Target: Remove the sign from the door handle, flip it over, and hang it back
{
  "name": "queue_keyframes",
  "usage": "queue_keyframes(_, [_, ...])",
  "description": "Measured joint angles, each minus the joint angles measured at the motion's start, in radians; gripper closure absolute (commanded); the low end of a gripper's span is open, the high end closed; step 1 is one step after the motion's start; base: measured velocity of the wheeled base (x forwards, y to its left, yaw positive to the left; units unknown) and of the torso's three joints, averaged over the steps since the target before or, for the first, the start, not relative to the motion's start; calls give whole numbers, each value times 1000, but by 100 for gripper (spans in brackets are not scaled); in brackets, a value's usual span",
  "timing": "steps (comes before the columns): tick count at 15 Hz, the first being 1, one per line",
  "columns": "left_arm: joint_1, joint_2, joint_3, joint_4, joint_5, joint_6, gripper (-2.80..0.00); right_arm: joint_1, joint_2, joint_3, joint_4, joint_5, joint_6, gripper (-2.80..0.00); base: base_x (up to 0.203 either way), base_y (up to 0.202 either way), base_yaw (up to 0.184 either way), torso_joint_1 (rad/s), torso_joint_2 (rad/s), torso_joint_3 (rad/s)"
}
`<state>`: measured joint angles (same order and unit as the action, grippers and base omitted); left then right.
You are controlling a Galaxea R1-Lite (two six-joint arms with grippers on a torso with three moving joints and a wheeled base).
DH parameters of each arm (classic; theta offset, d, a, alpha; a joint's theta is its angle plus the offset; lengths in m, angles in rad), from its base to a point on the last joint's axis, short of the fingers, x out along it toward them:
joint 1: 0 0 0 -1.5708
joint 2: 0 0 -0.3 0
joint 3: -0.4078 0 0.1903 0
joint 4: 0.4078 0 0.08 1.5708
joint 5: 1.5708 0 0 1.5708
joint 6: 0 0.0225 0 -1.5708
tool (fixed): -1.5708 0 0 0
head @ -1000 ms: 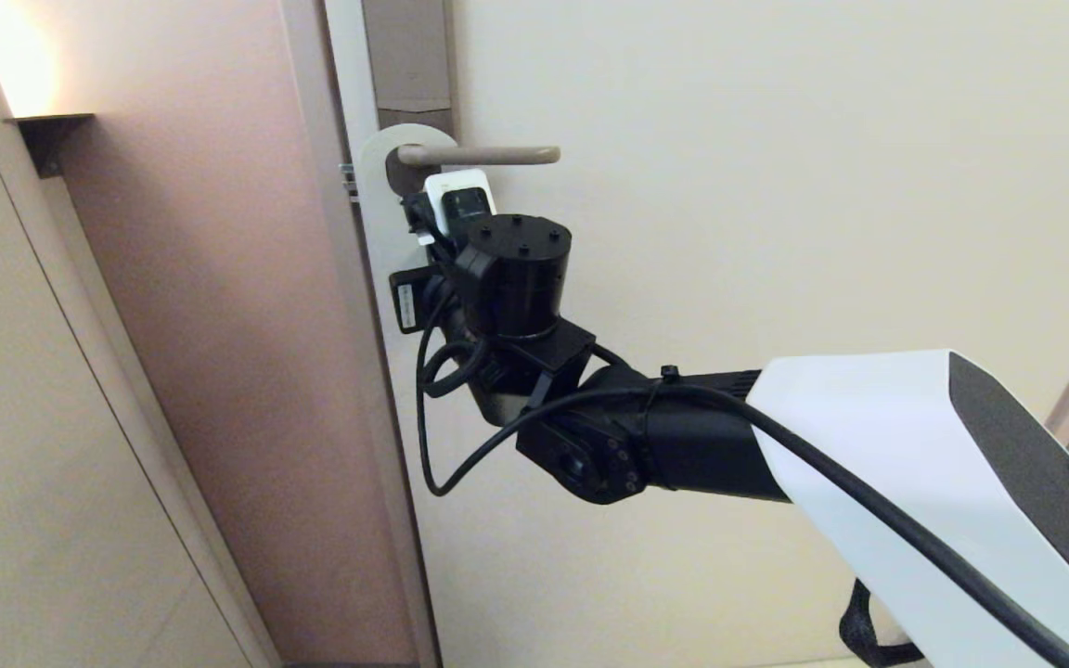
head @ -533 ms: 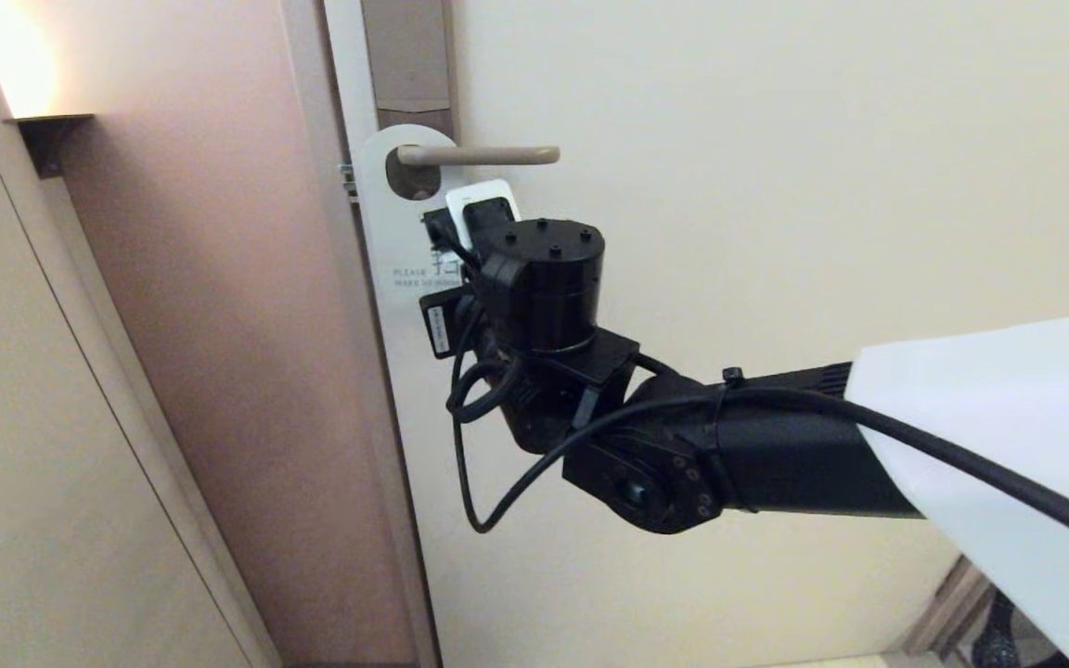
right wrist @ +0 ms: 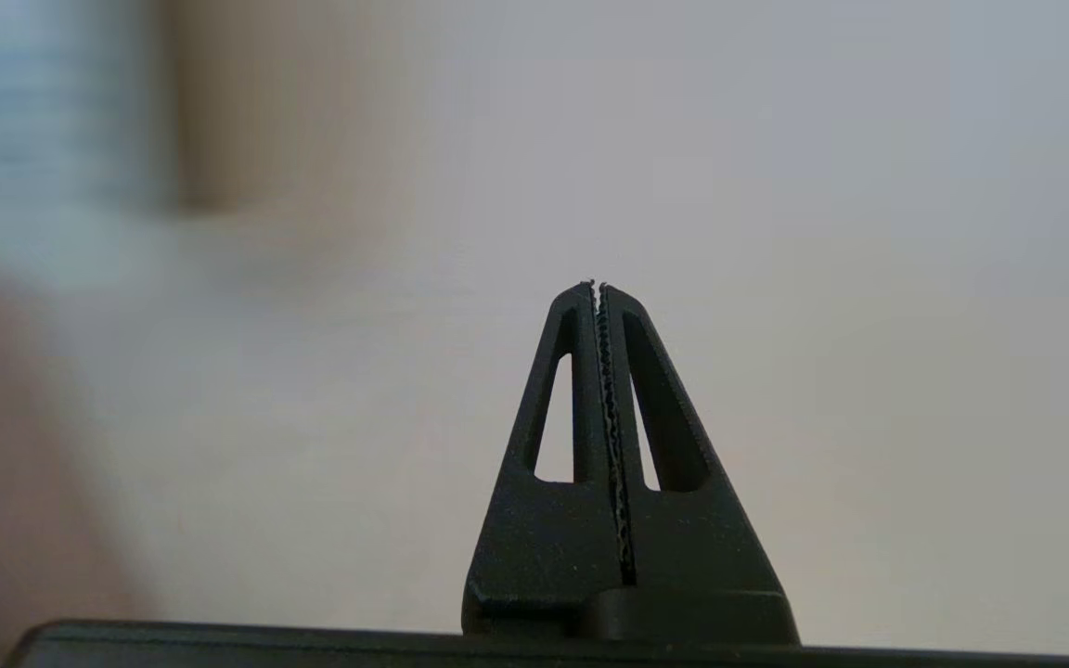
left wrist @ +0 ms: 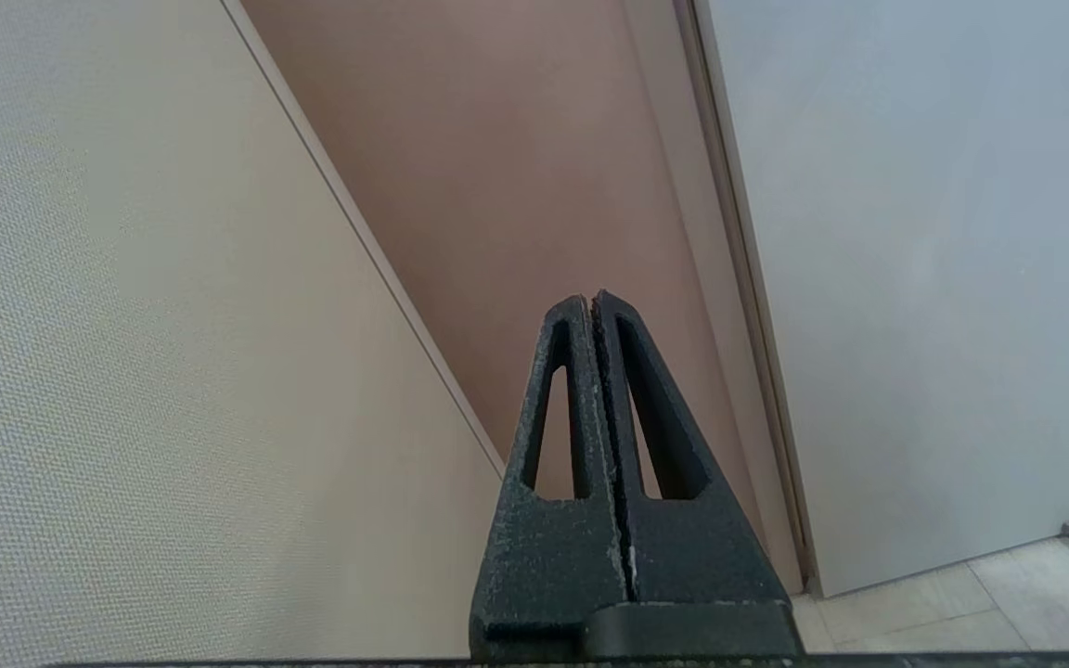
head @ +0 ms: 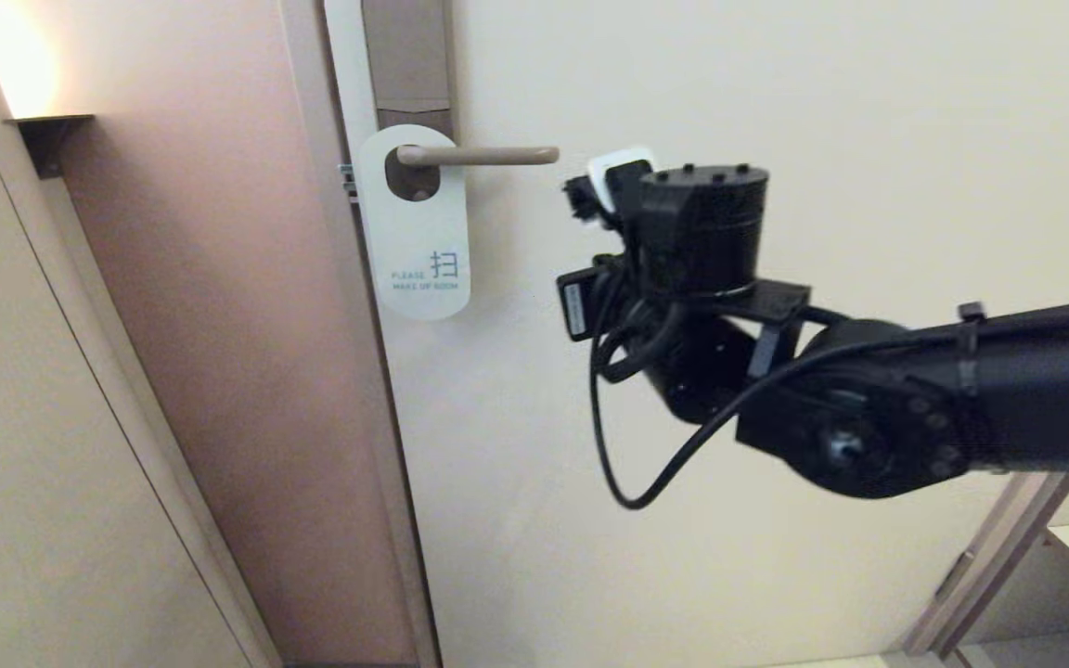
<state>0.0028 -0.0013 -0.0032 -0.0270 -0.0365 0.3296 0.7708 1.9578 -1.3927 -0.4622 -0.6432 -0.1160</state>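
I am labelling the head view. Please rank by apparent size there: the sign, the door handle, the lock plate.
1. the sign
2. the lock plate, cut off by the top edge, so unsure
3. the door handle

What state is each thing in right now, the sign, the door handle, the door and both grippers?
sign: hanging on the handle by its oval hole, white "MAKE UP ROOM" side out, nothing touching it.
door handle: level, not pressed down.
door: looks shut against its frame.
right gripper: jaws shut, empty, off to the side of the handle's free end.
left gripper: jaws shut, empty, parked low near the door's bottom corner.
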Motion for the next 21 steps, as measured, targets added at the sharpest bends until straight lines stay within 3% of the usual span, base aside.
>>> queue_keyframes(5, [0, 0, 0, 0, 0, 0, 0, -231, -201, 100, 174, 15, 6, 0, 0, 0, 0, 0, 0, 0])
queue_keyframes(10, [0, 0, 0, 0, 1, 0, 0, -448, -459, 364, 221, 152, 5, 0, 0, 0, 0, 0, 0, 0])
queue_keyframes(13, [0, 0, 0, 0, 0, 0, 0, -496, -608, 549, 205, 198, 9, 0, 0, 0, 0, 0, 0, 0])
queue_keyframes(21, [0, 0, 0, 0, 0, 0, 0, -513, -996, 1036, 139, 210, 24, 0, 0, 0, 0, 0, 0, 0])
